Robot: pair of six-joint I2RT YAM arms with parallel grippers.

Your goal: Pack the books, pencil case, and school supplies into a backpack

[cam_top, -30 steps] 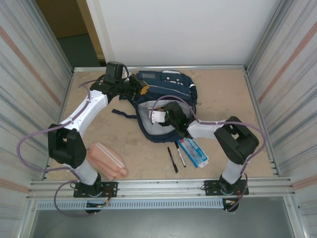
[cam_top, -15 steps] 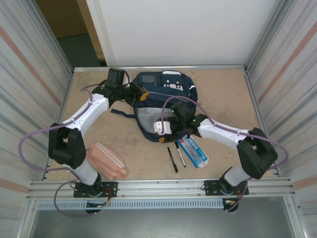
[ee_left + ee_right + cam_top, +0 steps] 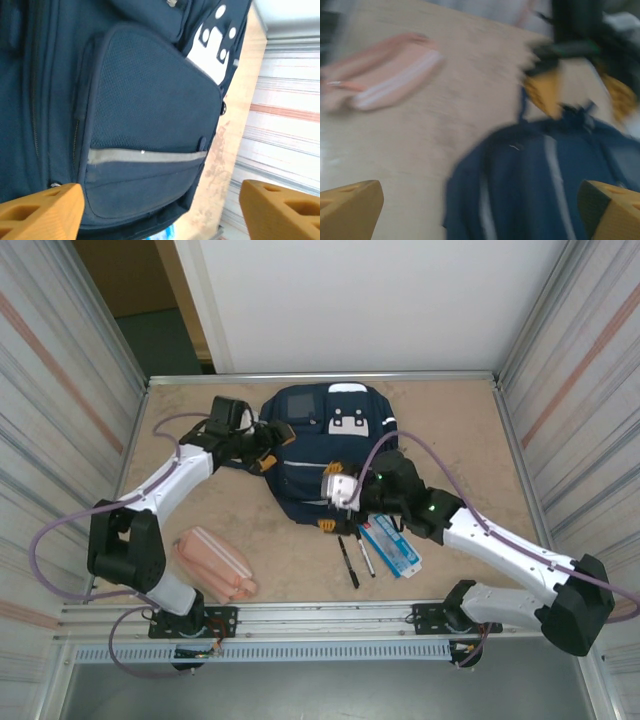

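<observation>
Having just let go of the backpack, now slumped flat mid-table, hover over it with left gripper and right gripper both spread open, leaving pencil case, pens and box unpacked near the front edge.

Pale wooden table, and here's the spread: navy backpack lying flat mid-table toward the far edge, a black pen and a white one side by side just in front of it, blue-and-white box right beside them — and the pink pencil case well apart, near left.
</observation>
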